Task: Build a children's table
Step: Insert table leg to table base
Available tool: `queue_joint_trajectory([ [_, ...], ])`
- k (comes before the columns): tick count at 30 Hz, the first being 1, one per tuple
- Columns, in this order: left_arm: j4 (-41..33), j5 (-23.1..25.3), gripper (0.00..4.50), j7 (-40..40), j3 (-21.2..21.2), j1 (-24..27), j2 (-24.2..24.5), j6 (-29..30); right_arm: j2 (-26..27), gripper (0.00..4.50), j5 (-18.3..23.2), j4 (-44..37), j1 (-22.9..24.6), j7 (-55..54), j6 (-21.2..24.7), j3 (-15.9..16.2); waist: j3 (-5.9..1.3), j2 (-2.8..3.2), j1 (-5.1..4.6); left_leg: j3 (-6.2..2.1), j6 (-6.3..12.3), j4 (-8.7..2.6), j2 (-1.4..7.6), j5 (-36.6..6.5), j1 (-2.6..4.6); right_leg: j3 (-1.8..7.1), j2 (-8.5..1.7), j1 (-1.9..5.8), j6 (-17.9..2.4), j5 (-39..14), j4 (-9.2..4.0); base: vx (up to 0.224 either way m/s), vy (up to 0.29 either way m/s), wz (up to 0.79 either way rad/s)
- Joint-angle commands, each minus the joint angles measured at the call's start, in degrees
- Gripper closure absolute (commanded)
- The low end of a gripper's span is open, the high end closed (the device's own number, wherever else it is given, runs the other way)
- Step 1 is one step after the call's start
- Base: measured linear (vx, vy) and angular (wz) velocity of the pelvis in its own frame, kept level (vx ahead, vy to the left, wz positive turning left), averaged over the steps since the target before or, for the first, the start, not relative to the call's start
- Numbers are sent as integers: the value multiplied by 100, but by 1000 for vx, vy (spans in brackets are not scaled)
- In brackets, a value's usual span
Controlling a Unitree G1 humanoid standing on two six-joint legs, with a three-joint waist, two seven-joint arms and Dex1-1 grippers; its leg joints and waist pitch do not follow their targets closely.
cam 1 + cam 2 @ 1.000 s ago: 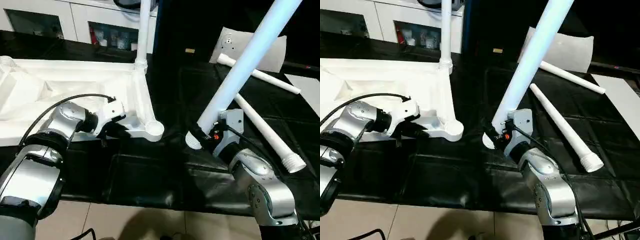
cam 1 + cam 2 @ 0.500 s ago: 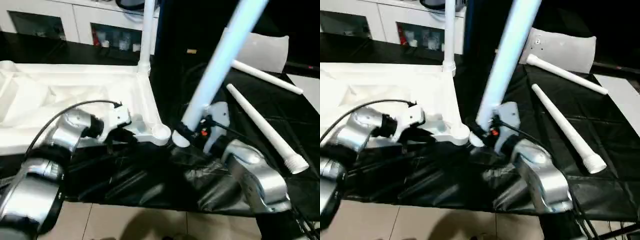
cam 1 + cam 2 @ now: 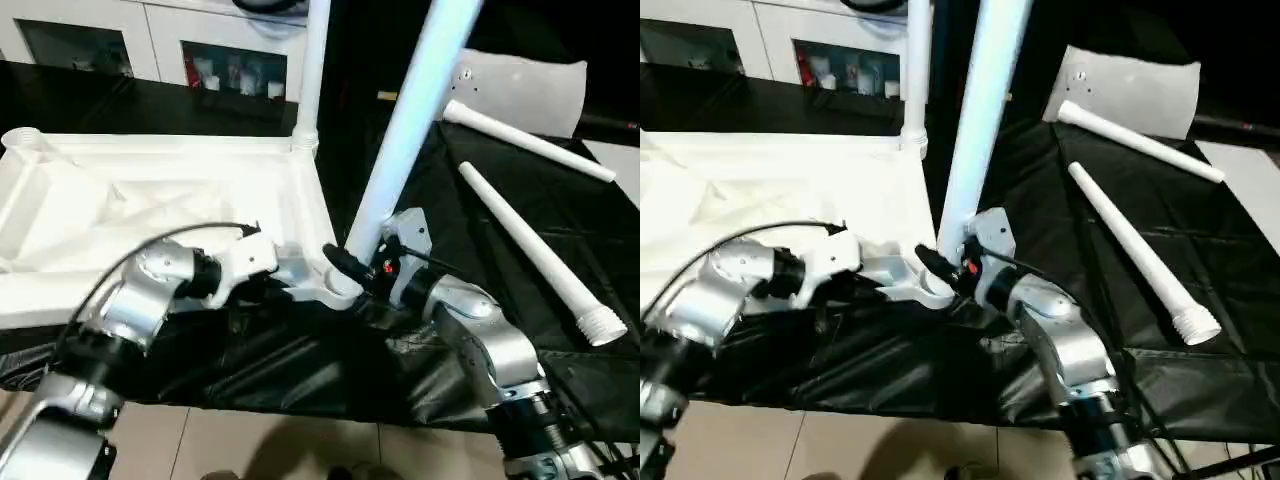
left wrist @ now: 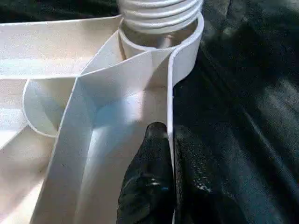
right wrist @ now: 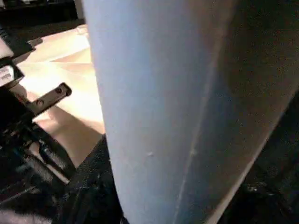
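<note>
The white tabletop (image 3: 150, 190) lies upside down on black cloth, ribbed underside up. One leg (image 3: 312, 60) stands upright in its far right corner socket. My right gripper (image 3: 360, 270) is shut on the lower end of a second leg (image 3: 400, 130), which leans slightly. That leg's threaded end (image 4: 161, 9) sits at the near right corner socket (image 4: 187, 46). My left gripper (image 3: 275, 270) is shut on the tabletop's side wall just beside that socket, its black fingers (image 4: 149, 177) pinching the thin rim.
Two loose legs (image 3: 530, 250) (image 3: 530, 143) lie on the black cloth to the right. A white pillow-like slab (image 3: 520, 85) rests behind them. A white cabinet (image 3: 150, 50) with dark compartments runs along the back. The cloth's front edge hangs over the floor.
My right gripper has carried the leg leftward, from over the cloth to the near corner socket, and the leg stands more upright. My left gripper has kept its hold on the rim.
</note>
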Motion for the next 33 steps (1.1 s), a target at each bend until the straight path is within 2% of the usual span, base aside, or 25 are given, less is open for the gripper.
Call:
queue_joint_trajectory([
  [1, -101, -352, 450, 270, 31, 205, -276, -116, 2, 258, 75, 68, 6, -29, -149, -123, -274, 2, -10, -41, 662, -475, 472, 232, -51, 254, -521, 312, -1599, -501, -305, 0, 0, 0],
  [8, -367, -244, 450, 615, 155, 437, -296, -141, 225, 258, 69, 363, -35, 25, -427, -153, -253, 16, -37, -49, 637, -503, 487, -26, -46, 257, -522, 284, -1512, -922, -344, 0, 0, 0],
  [9, -415, -289, 405, 601, 188, 447, -300, -4, 248, 258, 59, 390, -42, 26, -448, -149, -252, 11, -44, -46, 635, -504, 487, -10, -48, 260, -521, 282, -1510, -894, -341, 0, 0, 0],
  [11, -445, -313, 393, 586, 204, 451, -297, 44, 264, 258, 54, 410, -47, 28, -467, -143, -246, 14, -40, -41, 635, -502, 476, 0, -50, 262, -524, 281, -1512, -911, -347, 0, 0, 0],
  [12, -476, -315, 393, 562, 203, 457, -247, 78, 280, 258, 25, 497, -61, 32, -560, -105, -271, 25, -32, -38, 609, -491, 486, 24, -44, 263, -534, 288, -1561, -835, -332, 0, 0, 0],
  [14, -483, -274, 379, 576, 191, 466, -214, 54, 291, 258, -3, 558, -72, 40, -622, -95, -267, 46, -37, -43, 616, -498, 498, 13, -29, 251, -520, 256, -1602, -741, -330, 0, 0, 0],
  [15, -421, -243, 365, 600, 195, 459, -181, 33, 311, 258, -18, 627, -94, 45, -679, -95, -271, 10, -50, -40, 639, -502, 498, 45, -31, 248, -508, 263, -1601, -670, -326, 0, 0, 0],
  [19, -333, -317, 358, 569, 252, 440, -181, 57, 335, 258, -30, 692, -122, 57, -726, -103, -279, -13, -38, -39, 646, -499, 496, 88, -29, 257, -521, 281, -1592, -641, -322, 0, 0, 0],
  [20, -293, -319, 387, 584, 262, 424, -180, 55, 335, 258, -35, 707, -124, 65, -742, -103, -274, -13, -40, -40, 642, -502, 497, 80, -30, 258, -523, 279, -1590, -663, -321, 0, 0, 0],
  [24, -212, -224, 399, 436, 112, 418, -2, 12, 309, 258, -87, 753, -121, 101, -823, -71, -272, -6, -38, -43, 593, -514, 500, -41, -30, 263, -522, 276, -1544, -821, -339, 0, 0, 0],
  [25, -231, -209, 422, 376, 67, 429, 47, -7, 309, 258, -90, 773, -130, 106, -836, -75, -274, 7, -37, -44, 573, -515, 500, -63, -27, 264, -525, 275, -1541, -838, -335, 0, 0, 0],
  [27, -291, -153, 435, 265, -35, 445, 171, 25, 305, 258, -100, 801, -139, 124, -852, -97, -277, 2, -59, -49, 518, -519, 496, -85, -39, 268, -520, 286, -1522, -805, -329, 0, 0, 0],
  [33, -281, 2, 443, 235, -157, 368, 344, 12, 283, 258, -131, 871, -150, 120, -912, -120, -290, 5, -115, -41, 619, -503, 488, 151, -36, 263, -515, 297, -1644, -425, -299, 0, 0, 0],
])
